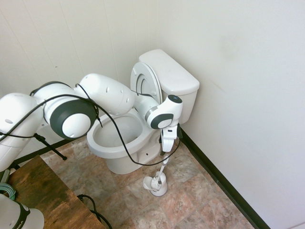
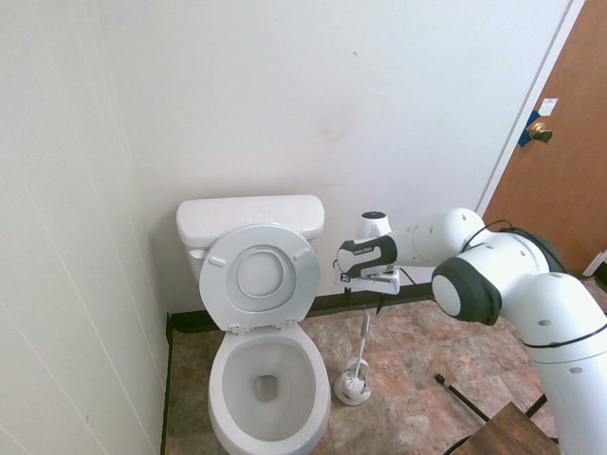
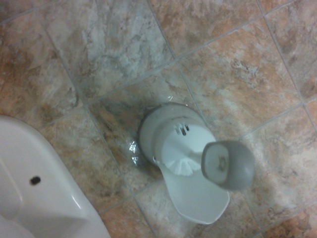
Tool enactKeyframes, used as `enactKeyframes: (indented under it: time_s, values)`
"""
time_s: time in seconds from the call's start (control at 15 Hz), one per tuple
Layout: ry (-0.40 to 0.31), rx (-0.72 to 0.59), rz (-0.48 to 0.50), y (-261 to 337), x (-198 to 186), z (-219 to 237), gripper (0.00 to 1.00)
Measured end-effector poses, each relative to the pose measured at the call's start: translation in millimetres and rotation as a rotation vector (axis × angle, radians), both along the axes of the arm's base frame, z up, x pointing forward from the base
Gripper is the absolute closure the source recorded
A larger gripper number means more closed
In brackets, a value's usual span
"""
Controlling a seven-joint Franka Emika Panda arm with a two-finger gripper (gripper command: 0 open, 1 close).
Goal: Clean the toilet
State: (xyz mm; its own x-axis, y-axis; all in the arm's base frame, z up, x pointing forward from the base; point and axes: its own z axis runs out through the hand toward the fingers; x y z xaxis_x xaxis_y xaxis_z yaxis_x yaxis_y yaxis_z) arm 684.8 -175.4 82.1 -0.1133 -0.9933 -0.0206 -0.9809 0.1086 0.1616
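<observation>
Toilet (image 2: 268,379): white ceramic, standing on mottled tile against the back wall. Oval bowl open, a little water at the drain. Ring seat and lid both raised, leaning upright against the tank at twelve o'clock from the bowl. Rectangular tank with flat lid in place, close to the corner.

Brush handle top (image 3: 227,164) is blurred; toilet (image 3: 34,193) cut off.

Your arm (image 1: 95,102) reaches out with its big joints bent, forearm stretched level and the wrist (image 1: 164,114) turned so the gripper (image 1: 166,149) points straight down at the floor. You cannot make out from either side how the fingers stand.
</observation>
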Motion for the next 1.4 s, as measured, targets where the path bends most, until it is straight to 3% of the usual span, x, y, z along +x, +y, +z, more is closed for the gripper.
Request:
enactKeyframes:
  time_s: [0.27,0.73,0.8,1.4]
  values:
    - [0.02,-0.004,-0.082,-14,14,-37,0.0]
    - [0.043,-0.003,-0.129,-35,19,-65,0.0]
    - [0.049,-0.001,-0.129,-35,19,-69,1.0]
    - [0.062,0.016,-0.136,-39,18,-88,1.0]
